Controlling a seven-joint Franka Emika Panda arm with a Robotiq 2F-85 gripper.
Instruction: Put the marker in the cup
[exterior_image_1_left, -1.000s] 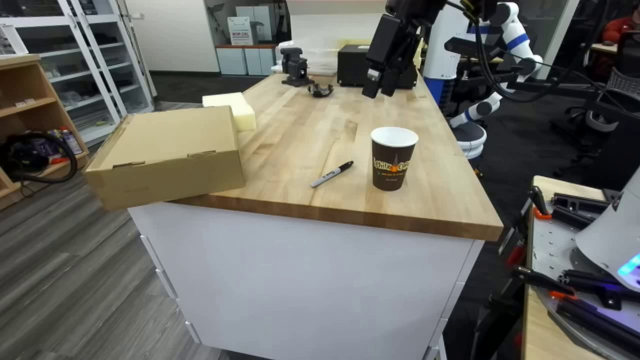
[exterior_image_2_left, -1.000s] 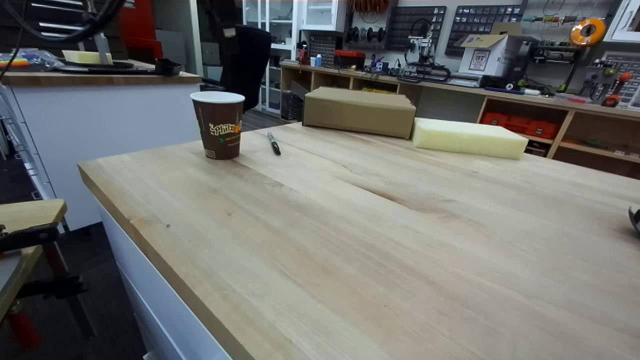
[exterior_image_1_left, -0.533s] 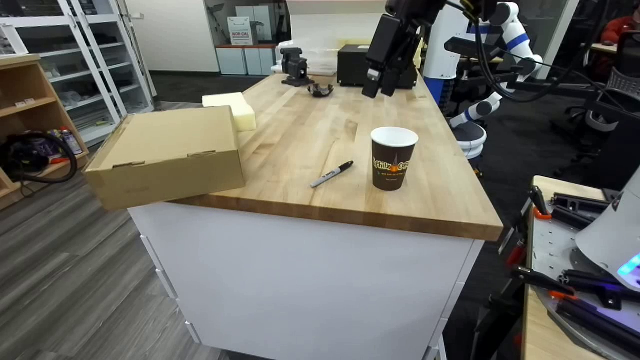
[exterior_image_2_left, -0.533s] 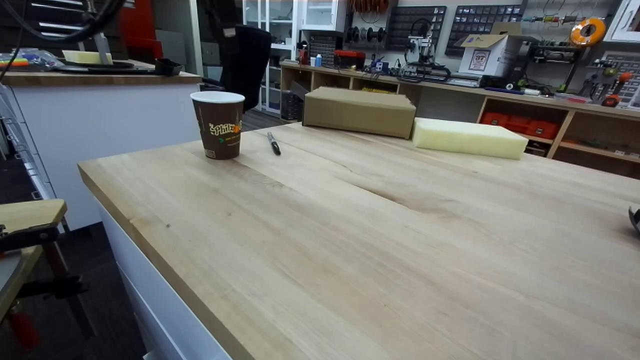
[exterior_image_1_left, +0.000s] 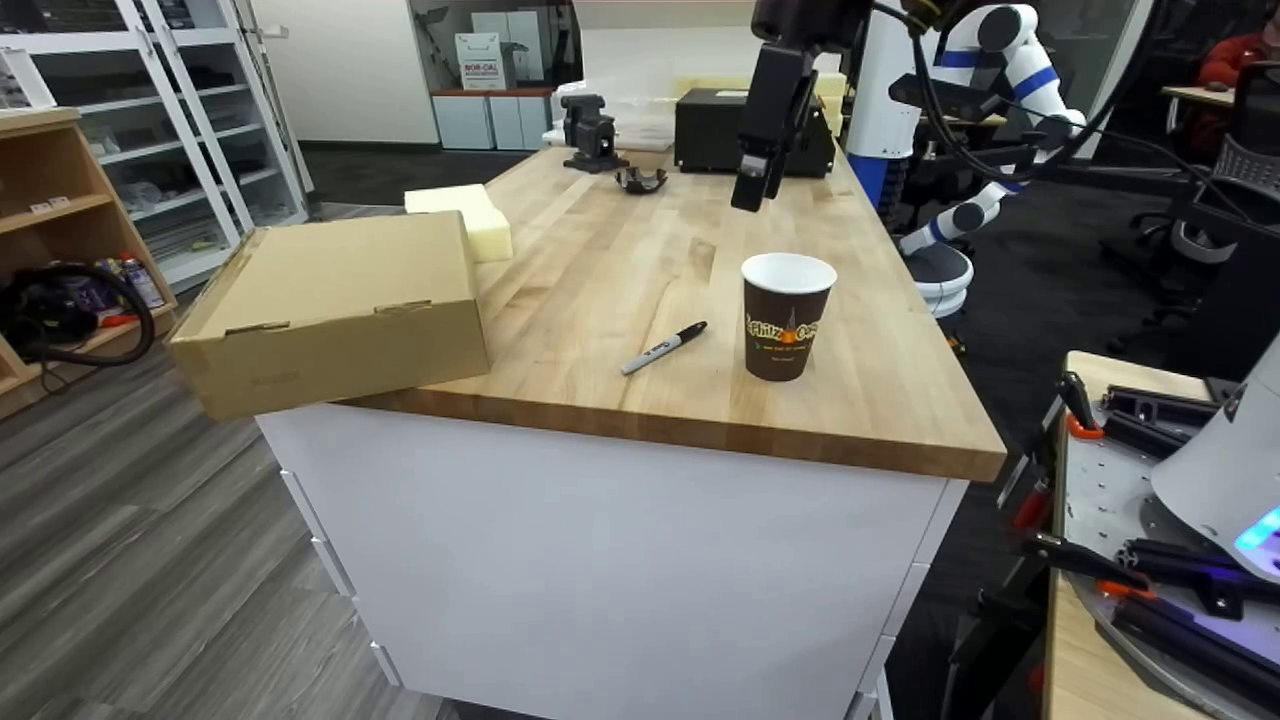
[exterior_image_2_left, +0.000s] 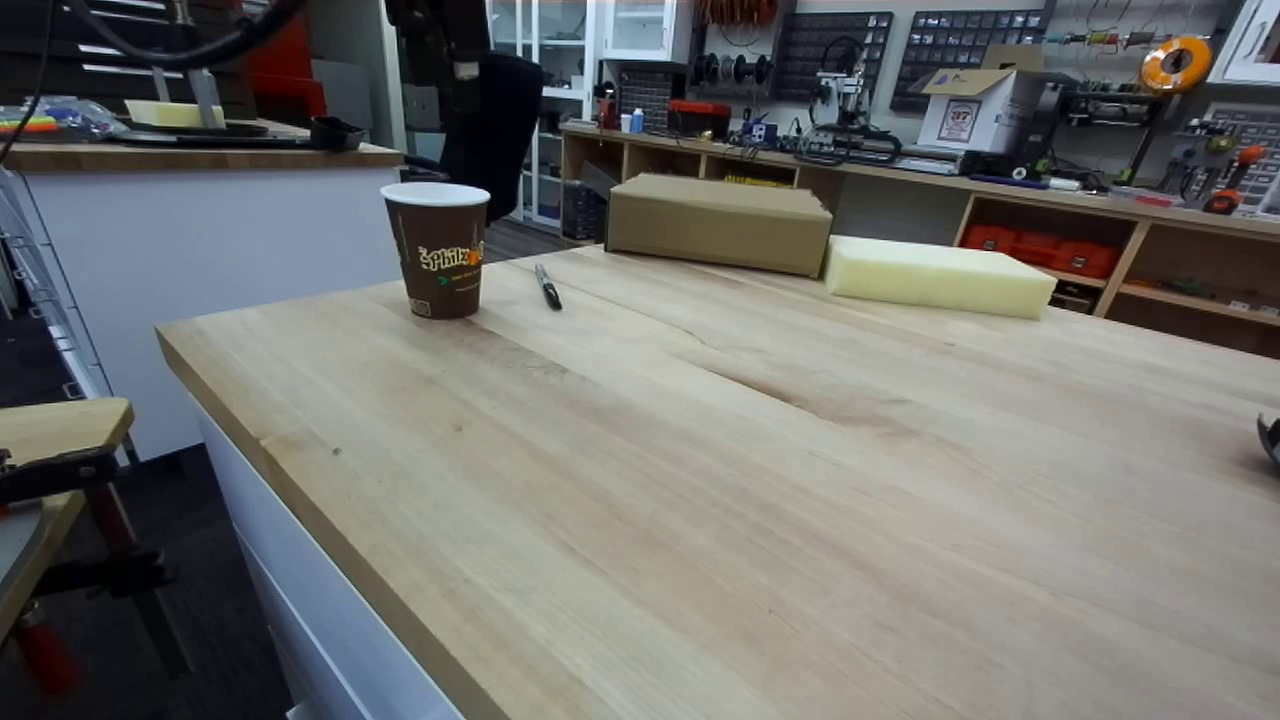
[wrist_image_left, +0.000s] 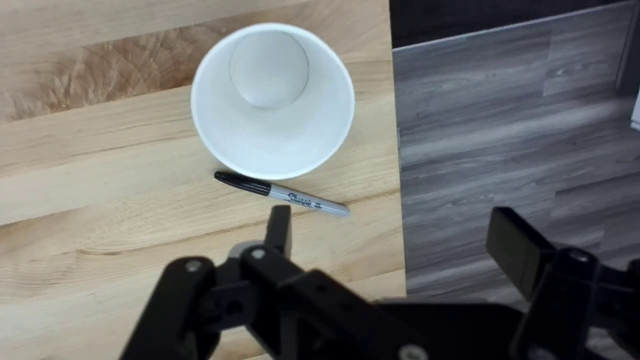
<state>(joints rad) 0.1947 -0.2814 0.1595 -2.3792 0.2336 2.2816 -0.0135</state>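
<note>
On the wooden worktop, the largest thing before me, the job seems to be only at its beginning. At the worktop's nine o'clock, in an exterior view, sits a big cardboard box, which partly passes the edge.

Smaller than this is the gripper. In the wrist view its two fingers stand wide apart, and they hold nothing. In an exterior view it hangs in the air, around twelve o'clock from the cup.

The cup stands upright, and in the wrist view I see inside only white wall and bottom. It looks like paper, so I judge that a careless knock can tip it.

The smallest is the marker. It lies flat, near the cup but not touching it, at nine o'clock from it in an exterior view, black cap toward two o'clock. It should be light, stiff and not fragile; however, the barrel looks smooth and round, so it may roll or slip. In my opinion the best place to take hold is near the middle, on the grey barrel close to the cap, one finger on each long side.
</note>
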